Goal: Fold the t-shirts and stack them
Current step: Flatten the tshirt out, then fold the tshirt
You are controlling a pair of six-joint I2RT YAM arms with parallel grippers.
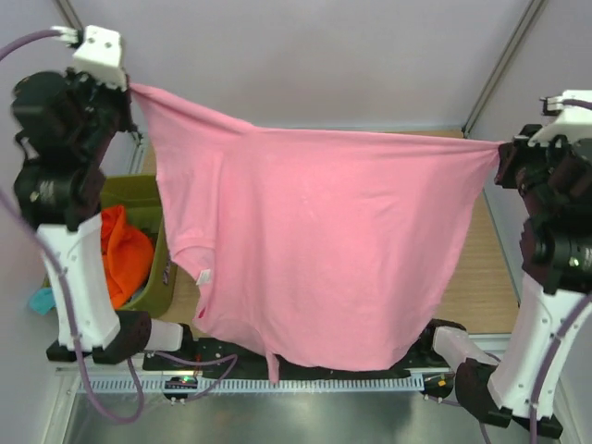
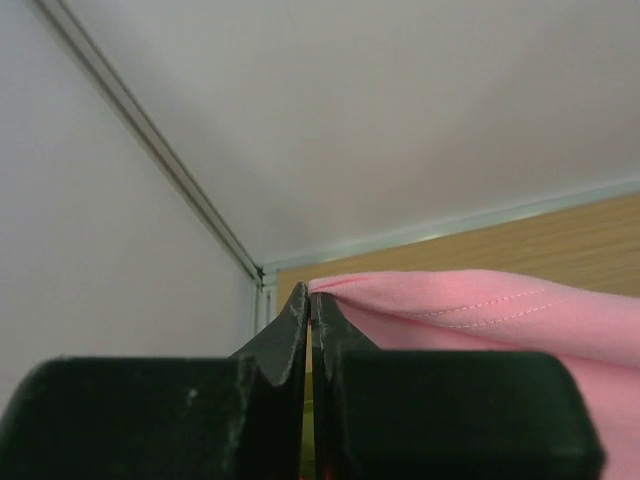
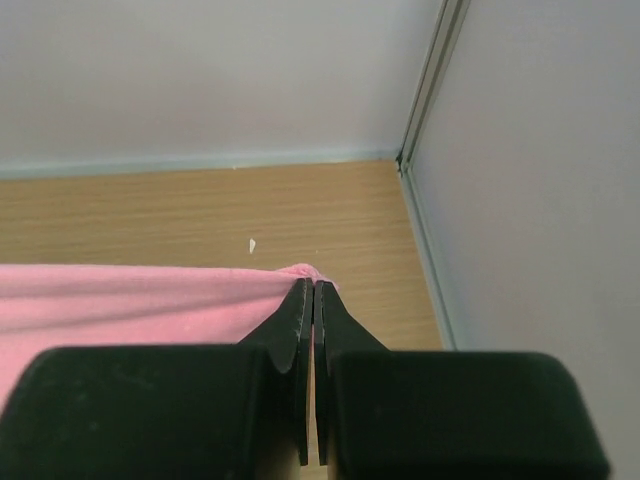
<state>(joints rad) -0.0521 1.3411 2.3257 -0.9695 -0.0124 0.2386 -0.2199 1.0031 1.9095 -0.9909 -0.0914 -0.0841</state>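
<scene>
- Top external view: the pink t-shirt (image 1: 324, 240) is seen held up above the table (image 1: 481, 277), stretched wide between the two arms, with its upper edge pulled taut and its body hanging down toward 6 o'clock, where its lower edge drapes over the arm bases.
- One end of the taut edge is pinched by the left gripper (image 1: 129, 88) at about 10 o'clock in the view; the other end is pinched by the right gripper (image 1: 504, 153) at about 2 o'clock.
- An olive-green bin (image 1: 139, 190) is seen at 9 o'clock, partly hidden behind the left arm. An orange t-shirt (image 1: 125, 259) is bunched inside it, and a scrap of teal cloth (image 1: 40, 299) shows just beyond the bin toward 8 o'clock.
- Left wrist view: the left gripper (image 2: 309, 292) is shown with its jaws pressed together, and the pink t-shirt (image 2: 480, 310) is clamped at the tips. The cloth runs off toward 3 o'clock, a stitched hem showing along it. The wooden table (image 2: 520, 240) is seen behind, toward 2 o'clock.
- Right wrist view: the right gripper (image 3: 313, 288) is likewise closed tight on a small fold of the pink t-shirt (image 3: 130, 300), which stretches away toward 9 o'clock. The table (image 3: 250, 210) lies beyond at 12 o'clock, and a small white speck (image 3: 251, 244) is seen on it.
</scene>
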